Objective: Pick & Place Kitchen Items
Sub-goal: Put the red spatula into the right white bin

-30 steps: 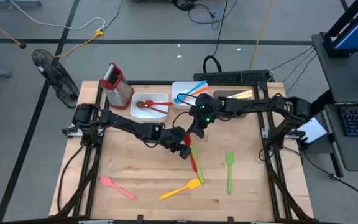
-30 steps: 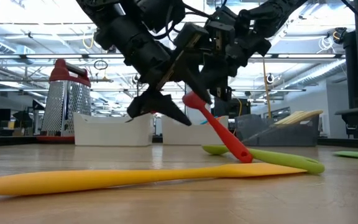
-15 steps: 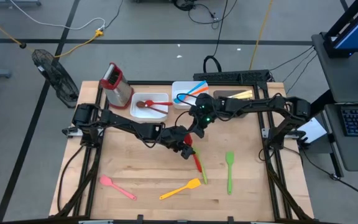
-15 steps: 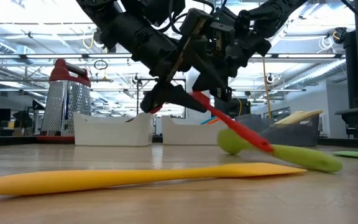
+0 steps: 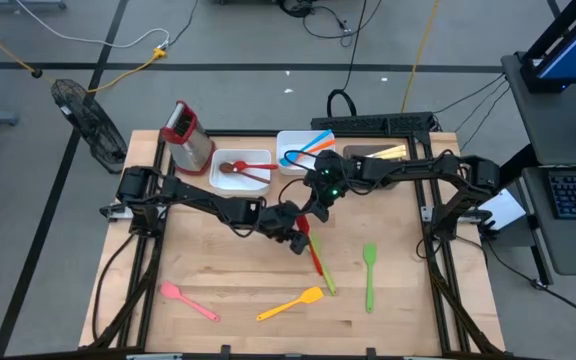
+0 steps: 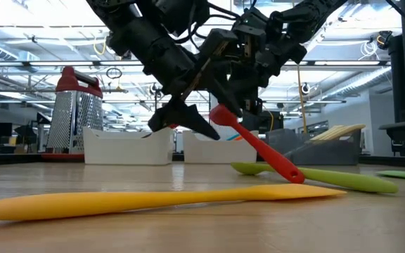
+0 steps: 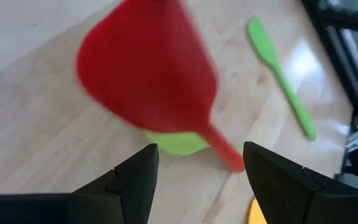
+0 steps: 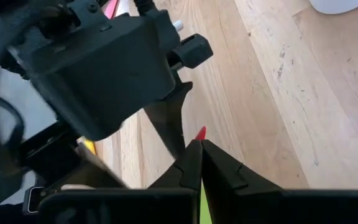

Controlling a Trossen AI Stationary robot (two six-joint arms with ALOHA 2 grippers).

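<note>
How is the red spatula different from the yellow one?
The red spatula is tilted, its wide end up by the two tools and its handle tip down on the table; the yellow spatula lies flat. The red one rests across a green utensil; the yellow one lies alone, nearer the table's front edge. Both are long-handled spatulas.

Nothing here can be read: no lettering, label, brand, number or sign shows on any of the utensils, the trays, the arms or the table. The screens off to the side are too small to make out.
</note>
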